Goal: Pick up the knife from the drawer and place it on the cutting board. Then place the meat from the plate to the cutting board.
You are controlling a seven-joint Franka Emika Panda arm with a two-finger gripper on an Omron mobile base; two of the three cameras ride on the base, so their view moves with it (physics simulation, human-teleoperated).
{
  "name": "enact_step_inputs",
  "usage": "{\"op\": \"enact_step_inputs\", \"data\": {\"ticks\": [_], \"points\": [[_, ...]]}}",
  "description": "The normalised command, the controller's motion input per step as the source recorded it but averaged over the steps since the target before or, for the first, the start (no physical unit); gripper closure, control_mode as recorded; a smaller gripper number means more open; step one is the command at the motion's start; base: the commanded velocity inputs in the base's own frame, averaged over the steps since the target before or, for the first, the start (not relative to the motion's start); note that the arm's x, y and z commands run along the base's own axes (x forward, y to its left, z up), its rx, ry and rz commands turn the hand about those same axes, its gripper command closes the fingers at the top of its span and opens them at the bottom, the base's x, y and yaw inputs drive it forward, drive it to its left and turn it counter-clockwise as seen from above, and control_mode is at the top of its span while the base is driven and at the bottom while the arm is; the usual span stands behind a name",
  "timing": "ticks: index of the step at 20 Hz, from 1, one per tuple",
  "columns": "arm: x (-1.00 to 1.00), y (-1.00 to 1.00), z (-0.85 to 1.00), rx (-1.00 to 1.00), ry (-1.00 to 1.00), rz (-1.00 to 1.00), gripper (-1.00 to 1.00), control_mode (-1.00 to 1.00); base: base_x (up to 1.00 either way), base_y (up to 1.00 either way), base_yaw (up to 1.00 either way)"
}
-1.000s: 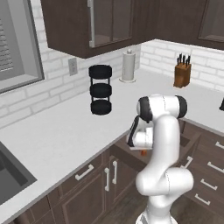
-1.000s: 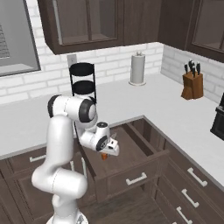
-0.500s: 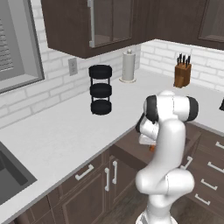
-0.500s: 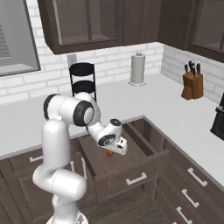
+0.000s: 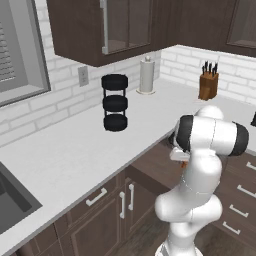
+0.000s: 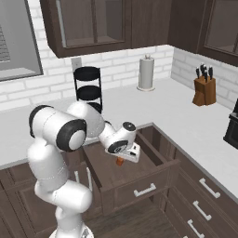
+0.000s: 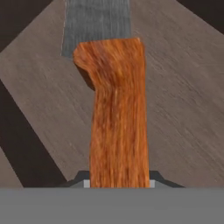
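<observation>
The knife (image 7: 117, 113) has an orange handle and a grey blade, and my gripper (image 7: 118, 181) is shut on the handle's near end. In the right base view the gripper (image 6: 125, 154) hangs just above the floor of the open drawer (image 6: 139, 179), with the orange handle (image 6: 120, 161) sticking out below it. From the left base, the drawer (image 5: 150, 167) lies open under the counter edge, partly hidden by my arm. The cutting board, the plate and the meat are out of view.
A black three-tier stand (image 6: 88, 88), a paper towel roll (image 6: 146, 72) and a knife block (image 6: 204, 88) stand at the back of the white counter (image 6: 181, 116). A sink (image 5: 12, 200) lies at the far left. Closed cabinet drawers (image 6: 204, 204) flank the open one.
My arm has swung to the right, carrying the knife a little further over the drawer. The gripper has stayed shut on the handle.
</observation>
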Motion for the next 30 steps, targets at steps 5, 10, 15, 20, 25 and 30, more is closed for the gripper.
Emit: {"op": "enact_step_inputs", "data": {"ticks": [5, 10, 15, 20, 25, 30], "points": [[-0.2, 0.08, 1.0, 0.0, 0.0, 0.06, 1.0, -1.0, 0.0, 0.0, 0.0], [-0.05, 0.21, 1.0, 0.0, 0.0, 0.12, 1.0, -1.0, 0.0, 0.0, 0.0], [0.57, 0.49, 0.68, 0.01, 0.12, 0.07, 1.0, -1.0, 0.0, 0.0, 0.0], [0.14, 1.0, 0.67, -0.11, 0.01, 0.0, 1.0, -1.0, 0.0, 0.0, 0.0], [-0.21, 1.0, 0.36, -0.21, -0.03, 0.03, 1.0, -1.0, 0.0, 0.0, 0.0], [-0.67, 0.28, -0.05, 0.0, -0.05, 0.0, 1.0, -1.0, 0.0, 0.0, 0.0]]}}
